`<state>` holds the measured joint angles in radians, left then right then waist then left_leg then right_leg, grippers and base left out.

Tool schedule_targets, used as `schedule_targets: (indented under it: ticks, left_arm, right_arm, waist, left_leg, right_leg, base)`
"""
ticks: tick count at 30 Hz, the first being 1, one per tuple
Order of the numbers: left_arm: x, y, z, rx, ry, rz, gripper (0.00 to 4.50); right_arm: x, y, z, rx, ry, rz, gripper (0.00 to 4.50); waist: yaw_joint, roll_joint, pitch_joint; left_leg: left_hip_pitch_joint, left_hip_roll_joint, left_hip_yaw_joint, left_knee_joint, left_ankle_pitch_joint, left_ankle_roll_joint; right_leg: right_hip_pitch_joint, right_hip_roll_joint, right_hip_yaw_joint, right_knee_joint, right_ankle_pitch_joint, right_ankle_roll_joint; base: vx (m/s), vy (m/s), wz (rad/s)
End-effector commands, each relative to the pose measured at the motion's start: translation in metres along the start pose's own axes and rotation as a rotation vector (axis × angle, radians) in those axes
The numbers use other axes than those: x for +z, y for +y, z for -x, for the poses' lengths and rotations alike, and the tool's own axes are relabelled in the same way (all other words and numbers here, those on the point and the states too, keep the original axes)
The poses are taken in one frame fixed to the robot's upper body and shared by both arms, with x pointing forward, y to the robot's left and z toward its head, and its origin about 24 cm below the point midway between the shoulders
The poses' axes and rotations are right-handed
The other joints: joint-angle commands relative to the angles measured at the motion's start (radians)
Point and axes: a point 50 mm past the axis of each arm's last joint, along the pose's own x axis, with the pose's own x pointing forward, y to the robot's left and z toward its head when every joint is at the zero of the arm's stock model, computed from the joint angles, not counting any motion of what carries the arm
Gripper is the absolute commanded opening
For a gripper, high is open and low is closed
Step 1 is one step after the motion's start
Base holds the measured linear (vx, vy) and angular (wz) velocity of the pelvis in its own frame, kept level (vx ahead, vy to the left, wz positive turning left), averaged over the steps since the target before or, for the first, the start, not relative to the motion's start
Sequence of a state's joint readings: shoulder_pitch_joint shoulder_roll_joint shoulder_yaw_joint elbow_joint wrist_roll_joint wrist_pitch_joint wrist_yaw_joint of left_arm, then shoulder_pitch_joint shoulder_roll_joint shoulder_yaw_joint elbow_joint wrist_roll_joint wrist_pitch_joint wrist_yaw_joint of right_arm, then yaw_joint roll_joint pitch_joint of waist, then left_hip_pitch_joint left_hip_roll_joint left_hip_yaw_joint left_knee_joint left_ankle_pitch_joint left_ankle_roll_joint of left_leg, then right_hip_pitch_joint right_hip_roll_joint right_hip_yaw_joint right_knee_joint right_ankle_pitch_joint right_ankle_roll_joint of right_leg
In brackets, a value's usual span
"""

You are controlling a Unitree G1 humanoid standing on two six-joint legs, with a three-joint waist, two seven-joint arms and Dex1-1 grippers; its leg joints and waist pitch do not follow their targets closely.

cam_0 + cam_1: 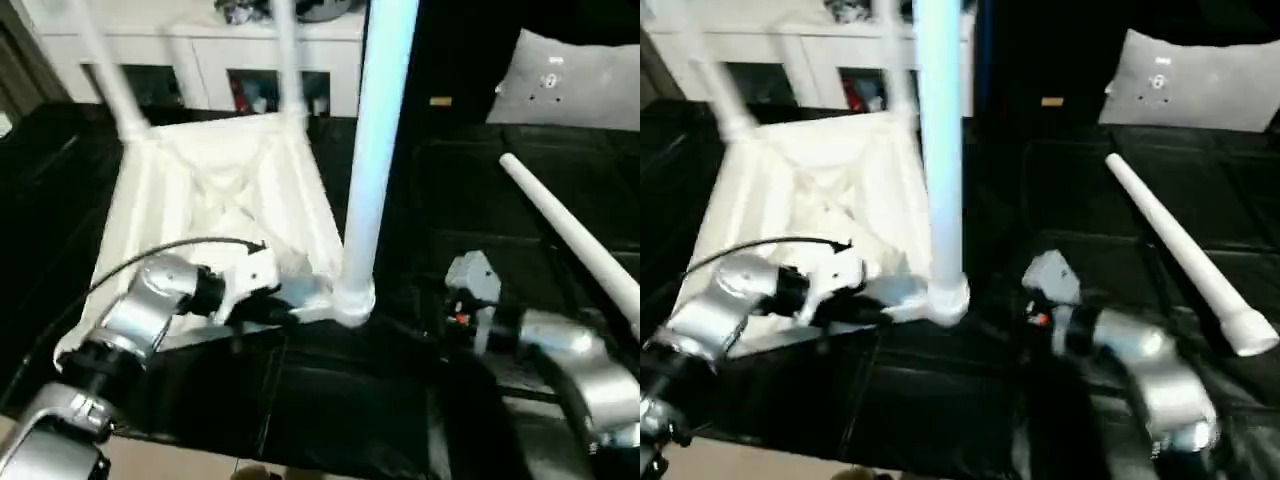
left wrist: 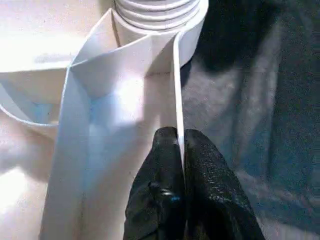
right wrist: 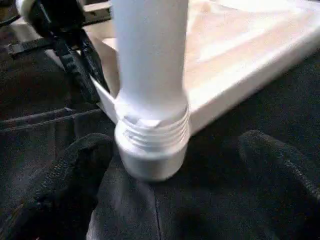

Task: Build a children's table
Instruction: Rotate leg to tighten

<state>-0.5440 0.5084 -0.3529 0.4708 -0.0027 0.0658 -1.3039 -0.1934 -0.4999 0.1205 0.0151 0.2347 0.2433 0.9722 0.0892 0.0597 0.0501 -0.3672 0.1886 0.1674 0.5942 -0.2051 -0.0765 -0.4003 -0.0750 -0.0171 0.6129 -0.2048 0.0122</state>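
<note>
our table top (image 1: 215, 195) lies upside down on the black mat (image 1: 330, 400) with three legs standing in its corners; the near leg (image 1: 375, 150) still shows thread at its socket (image 3: 152, 150), so we judge it not fully screwed in. the fourth leg (image 1: 570, 235) lies loose to our right, well apart. our left gripper (image 2: 181, 150) pinches the top's thin rim beside that socket. our right gripper (image 3: 175, 165) stands wide open just short of the socket, holding nothing. the legs' upper ends are cut off, and the far corners are blurred.
</note>
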Motion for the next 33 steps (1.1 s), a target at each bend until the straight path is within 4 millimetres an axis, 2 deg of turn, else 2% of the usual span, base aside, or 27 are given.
schedule_targets:
  ticks: [1,2,3,4,5,6,8,9,10,11,12,14,17,19,24,27,28,33]
  left_arm:
    - [0.009,-0.005,-0.008,-0.122,0.024,-0.088,0.00]
    - [0.009,-0.006,-0.010,-0.145,0.020,-0.098,0.00]
    - [0.010,-0.007,-0.012,-0.164,0.018,-0.104,0.00]
    - [0.012,-0.009,-0.013,-0.181,0.013,-0.111,0.00]
    - [0.013,-0.010,-0.014,-0.198,0.004,-0.118,0.00]
    - [0.015,-0.010,-0.016,-0.209,-0.002,-0.124,0.00]
    - [0.016,-0.011,-0.017,-0.223,-0.004,-0.138,0.00]
    - [0.016,-0.012,-0.018,-0.233,-0.004,-0.141,0.00]
    - [0.016,-0.013,-0.019,-0.241,-0.003,-0.148,0.00]
    - [0.015,-0.014,-0.019,-0.251,0.000,-0.151,0.00]
    - [0.015,-0.014,-0.019,-0.258,0.002,-0.154,0.00]
    - [0.015,-0.015,-0.020,-0.263,0.002,-0.158,0.00]
    - [0.014,-0.016,-0.019,-0.269,0.002,-0.160,0.00]
    - [0.013,-0.016,-0.018,-0.280,0.012,-0.158,0.00]
    - [0.012,-0.016,-0.017,-0.286,0.016,-0.160,0.00]
    - [0.011,-0.017,-0.016,-0.296,0.018,-0.159,0.00]
    - [0.011,-0.017,-0.016,-0.296,0.018,-0.159,0.00]
    - [0.011,-0.017,-0.015,-0.296,0.024,-0.160,0.00]
  right_arm:
    - [0.001,0.002,-0.005,0.058,0.013,0.042,4.45]
    - [0.003,0.002,-0.009,0.083,0.020,0.060,4.45]
    - [0.003,0.002,-0.011,0.097,0.025,0.066,4.45]
    - [0.004,0.001,-0.013,0.108,0.029,0.070,4.45]
    - [0.004,0.001,-0.015,0.120,0.031,0.072,4.45]
    - [0.004,0.000,-0.017,0.128,0.033,0.074,4.45]
    - [0.004,0.000,-0.019,0.154,0.037,0.079,4.45]
    - [0.003,0.001,-0.020,0.172,0.040,0.077,4.45]
    - [0.002,0.002,-0.021,0.190,0.045,0.070,4.45]
    - [0.001,0.003,-0.023,0.200,0.047,0.065,4.45]
    - [0.001,0.003,-0.024,0.205,0.047,0.063,4.45]
    - [0.001,0.003,-0.025,0.213,0.039,0.047,4.12]
    - [0.001,0.004,-0.026,0.226,0.034,0.032,4.06]
    - [0.001,0.003,-0.026,0.232,0.035,0.025,3.73]
    - [0.001,0.001,-0.025,0.248,0.033,0.002,3.31]
    - [0.000,0.001,-0.026,0.260,0.035,-0.009,3.21]
    - [0.000,0.001,-0.026,0.262,0.034,-0.011,3.00]
    - [0.000,0.001,-0.026,0.276,0.038,-0.016,2.83]
  waist:
    - [-0.004,0.001,-0.060]
    - [-0.002,0.001,-0.060]
    - [-0.002,-0.004,-0.059]
    - [0.002,-0.002,-0.060]
    - [0.000,-0.010,-0.057]
    - [0.003,-0.006,-0.057]
    - [0.000,-0.007,-0.056]
    - [0.000,-0.011,-0.053]
    - [0.001,-0.005,-0.053]
    - [0.000,-0.005,-0.053]
    - [-0.003,-0.014,-0.051]
    - [-0.002,-0.009,-0.050]
    - [-0.003,-0.008,-0.050]
    - [-0.003,-0.010,-0.050]
    - [-0.003,-0.010,-0.051]
    - [-0.003,-0.011,-0.051]
    - [-0.003,-0.012,-0.051]
    - [-0.003,-0.012,-0.055]
  left_leg:
    - [0.013,0.027,0.002,-0.061,-0.116,0.061]
    - [0.013,0.028,0.002,-0.061,-0.117,0.061]
    - [0.010,0.028,0.002,-0.062,-0.112,0.062]
    - [0.011,0.030,0.001,-0.061,-0.103,0.064]
    - [0.008,0.029,0.002,-0.061,-0.103,0.067]
    - [0.007,0.029,0.001,-0.062,-0.103,0.069]
    - [0.008,0.029,0.001,-0.064,-0.123,0.062]
    - [0.007,0.029,0.001,-0.065,-0.130,0.064]
    - [0.007,0.030,0.001,-0.066,-0.136,0.062]
    - [0.008,0.030,0.000,-0.066,-0.139,0.060]
    - [0.007,0.030,0.002,-0.067,-0.145,0.059]
    - [0.007,0.030,0.001,-0.069,-0.147,0.057]
    - [0.007,0.031,0.000,-0.069,-0.147,0.057]
    - [0.007,0.031,0.001,-0.070,-0.154,0.055]
    - [0.007,0.031,0.001,-0.070,-0.151,0.056]
    - [0.007,0.032,0.002,-0.071,-0.153,0.055]
    - [0.007,0.032,0.002,-0.071,-0.152,0.054]
    - [0.007,0.032,0.002,-0.069,-0.140,0.054]
  right_leg:
    - [0.049,-0.045,0.024,-0.054,0.054,-0.292]
    - [0.049,-0.046,0.024,-0.053,0.053,-0.293]
    - [0.051,-0.046,0.023,-0.052,0.055,-0.295]
    - [0.050,-0.047,0.023,-0.051,0.062,-0.295]
    - [0.051,-0.046,0.023,-0.050,0.065,-0.295]
    - [0.053,-0.047,0.022,-0.049,0.056,-0.293]
    - [0.052,-0.048,0.022,-0.052,0.030,-0.294]
    - [0.051,-0.048,0.023,-0.053,0.020,-0.293]
    - [0.051,-0.049,0.023,-0.054,0.006,-0.290]
    - [0.051,-0.049,0.023,-0.056,0.001,-0.289]
    - [0.051,-0.048,0.023,-0.057,-0.007,-0.287]
    - [0.050,-0.048,0.023,-0.058,-0.018,-0.285]
    - [0.049,-0.048,0.023,-0.057,-0.013,-0.287]
    - [0.049,-0.048,0.023,-0.059,-0.025,-0.288]
    - [0.049,-0.048,0.023,-0.058,-0.023,-0.291]
    - [0.049,-0.049,0.023,-0.059,-0.035,-0.288]
    - [0.049,-0.049,0.023,-0.059,-0.037,-0.288]
    - [0.049,-0.048,0.023,-0.057,-0.019,-0.290]
  base:
    - [0.000,0.000,0.00]
    - [0.000,0.000,0.00]
    - [0.000,0.000,0.00]
    - [0.000,0.000,0.00]
    - [0.000,0.000,0.00]
    - [0.000,0.000,0.00]
    - [0.000,0.000,0.00]
    - [0.000,0.000,0.00]
    - [0.000,0.000,0.00]
    - [0.000,0.000,0.00]
    - [0.000,0.000,0.00]
    - [0.000,0.000,0.00]
    - [0.000,0.000,0.00]
    - [0.000,0.000,0.00]
    - [0.000,0.000,0.00]
    - [0.000,0.000,0.00]
    - [0.000,0.000,0.00]
    - [0.000,0.000,0.00]
